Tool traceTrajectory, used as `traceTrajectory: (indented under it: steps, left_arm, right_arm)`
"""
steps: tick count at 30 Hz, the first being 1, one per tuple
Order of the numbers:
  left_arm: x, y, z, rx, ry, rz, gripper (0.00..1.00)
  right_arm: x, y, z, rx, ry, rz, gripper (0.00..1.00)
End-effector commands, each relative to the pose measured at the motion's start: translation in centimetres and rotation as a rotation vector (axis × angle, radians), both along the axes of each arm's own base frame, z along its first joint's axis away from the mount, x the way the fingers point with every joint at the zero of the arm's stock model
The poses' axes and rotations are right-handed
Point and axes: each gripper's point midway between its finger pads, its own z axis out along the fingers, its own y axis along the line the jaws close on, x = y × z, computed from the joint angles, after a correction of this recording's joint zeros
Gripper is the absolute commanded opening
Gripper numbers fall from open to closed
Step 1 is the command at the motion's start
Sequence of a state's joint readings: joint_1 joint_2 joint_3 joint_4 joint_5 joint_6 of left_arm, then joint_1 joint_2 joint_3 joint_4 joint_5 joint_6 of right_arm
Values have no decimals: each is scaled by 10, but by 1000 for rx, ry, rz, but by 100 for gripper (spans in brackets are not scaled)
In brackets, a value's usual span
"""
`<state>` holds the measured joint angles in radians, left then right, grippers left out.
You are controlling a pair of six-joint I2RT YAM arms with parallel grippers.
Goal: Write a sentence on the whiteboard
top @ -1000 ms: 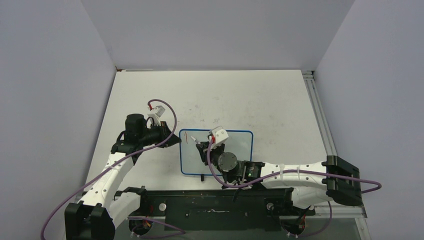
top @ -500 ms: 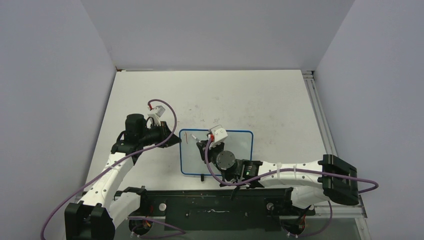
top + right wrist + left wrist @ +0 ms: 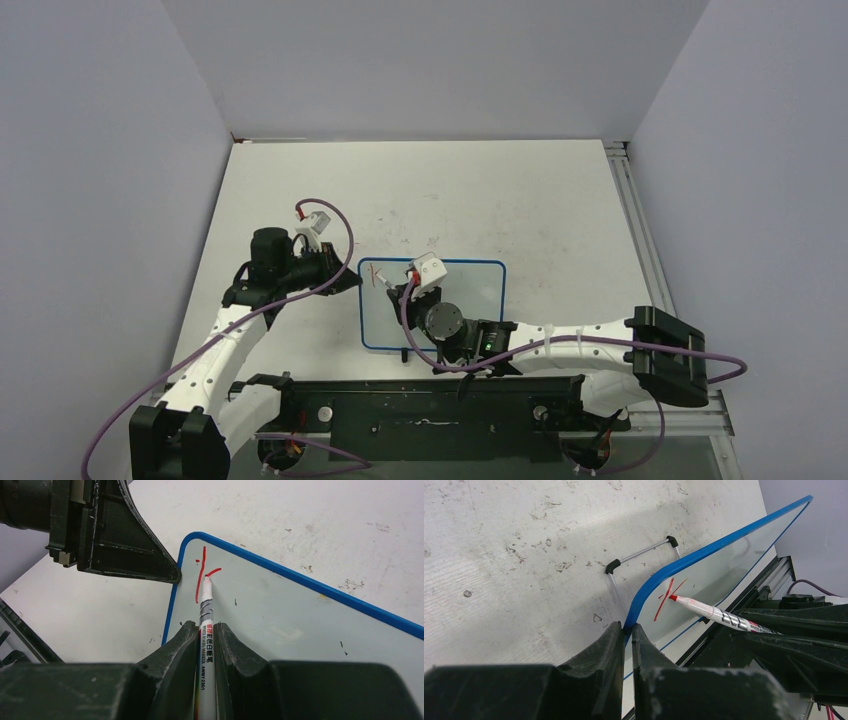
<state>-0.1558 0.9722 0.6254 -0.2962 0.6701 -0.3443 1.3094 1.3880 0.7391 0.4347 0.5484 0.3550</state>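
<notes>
The small rectangular whiteboard with a thin blue frame point(image 3: 478, 292) stands propped up on the scuffed white counter point(image 3: 500, 195), just in front of the two arms. The left end effector point(image 3: 628, 626) is closed on the frame's left edge, near a corner. The right end effector point(image 3: 205, 626) is closed around a white marker pen with a red tip point(image 3: 205, 597). The tip meets the board at the red strokes point(image 3: 199, 582) near that corner.

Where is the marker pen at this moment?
Right wrist view: the marker sits in the right gripper, tip at the far left corner of the whiteboard, beside the left gripper.
</notes>
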Motion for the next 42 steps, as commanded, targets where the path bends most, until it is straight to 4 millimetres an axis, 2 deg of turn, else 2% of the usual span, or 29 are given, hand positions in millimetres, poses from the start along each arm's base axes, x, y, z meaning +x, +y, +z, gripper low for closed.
traceTrajectory:
  steps: [1,15,29,42]
  left_arm:
    - [-2,-9,18,-29,-40,-51,0]
    - [-1,-9,19,-29,-42,-50,0]
    - [0,-8,17,-22,-38,-44,0]
    - [0,-8,17,-17,-37,-42,0]
  right_arm:
    - [5,9,20,67,-8,-11,5]
    - [6,8,15,60,-4,-18,5]
    - [5,-16,3,52,18,-75,5]
    - [-4,-28,2,50,22,-85,5]
